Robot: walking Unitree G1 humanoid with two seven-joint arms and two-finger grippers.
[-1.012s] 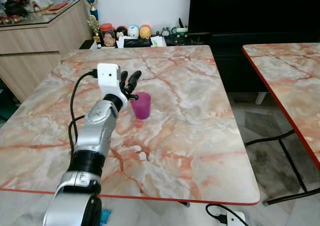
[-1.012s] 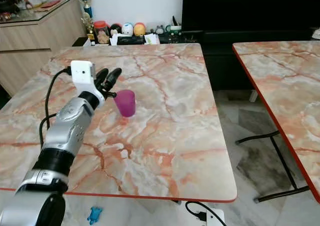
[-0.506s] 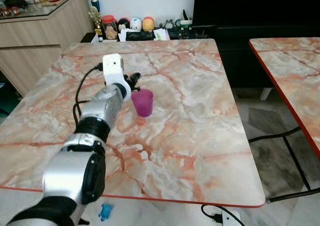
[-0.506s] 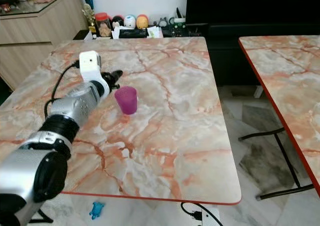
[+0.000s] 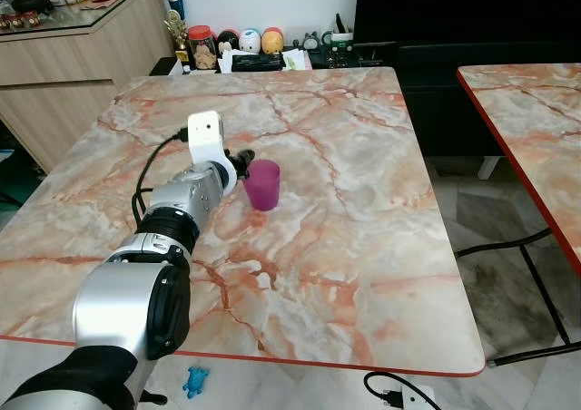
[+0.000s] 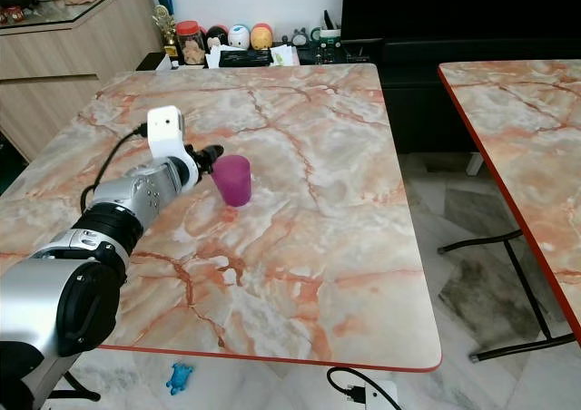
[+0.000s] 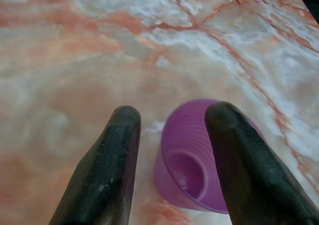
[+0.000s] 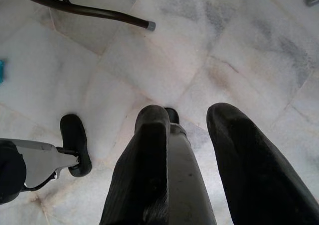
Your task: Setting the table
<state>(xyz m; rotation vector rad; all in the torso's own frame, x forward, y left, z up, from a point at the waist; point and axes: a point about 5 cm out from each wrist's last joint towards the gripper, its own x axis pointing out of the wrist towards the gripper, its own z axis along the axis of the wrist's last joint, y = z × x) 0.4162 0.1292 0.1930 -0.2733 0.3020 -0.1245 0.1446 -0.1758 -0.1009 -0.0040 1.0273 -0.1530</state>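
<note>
A purple plastic cup (image 5: 263, 183) stands upright on the marble table (image 5: 345, 238), near its middle. My left gripper (image 5: 241, 160) lies low over the table just to the left of the cup, open, its tips close to the cup's side. In the left wrist view the cup (image 7: 187, 160) sits just beyond the two black fingers (image 7: 119, 150), and one finger overlaps its rim. My right gripper (image 8: 188, 114) hangs open over the tiled floor, holding nothing.
A second marble table (image 5: 536, 111) stands to the right across a gap of floor. A wooden sideboard (image 5: 64, 74) is at the far left, and jars and toys (image 5: 236, 47) sit behind the table. On the floor are a blue toy (image 5: 193, 381) and a power plug (image 5: 395, 396).
My left gripper has dropped from above the cup's rim to a low spot beside the cup. The cup stays put. The camera has shifted a little.
</note>
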